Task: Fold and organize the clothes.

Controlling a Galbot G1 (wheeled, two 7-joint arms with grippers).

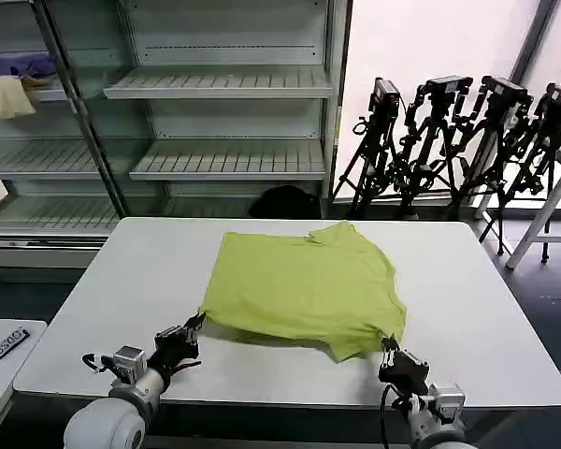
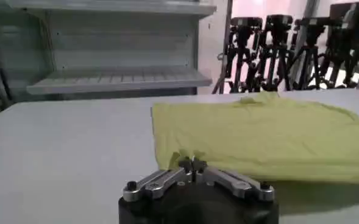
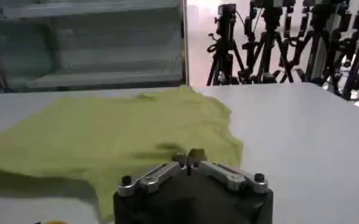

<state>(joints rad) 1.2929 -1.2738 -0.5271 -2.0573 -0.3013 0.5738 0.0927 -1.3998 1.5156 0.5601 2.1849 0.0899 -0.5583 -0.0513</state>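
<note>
The lime yellow-green T-shirt [image 1: 304,285] lies on the white table [image 1: 486,309], its near edge held up in the air. My left gripper [image 1: 198,321] is at the shirt's near left corner, fingers shut with the fabric edge puckered at the tips [image 2: 192,163]. At the near right corner my right gripper [image 1: 389,344] is shut too, with a bit of green cloth over its tips [image 3: 188,159]. The shirt [image 2: 264,134] spreads away from both wrists [image 3: 118,131]. No print shows on the upper side.
Empty metal shelves [image 1: 229,159] stand behind the table. A pale yellow cloth [image 1: 7,96] and a purple cloth [image 1: 23,64] lie on a shelf at far left. Black tripods [image 1: 449,140] crowd the back right. A white stool [image 1: 556,201] stands at right.
</note>
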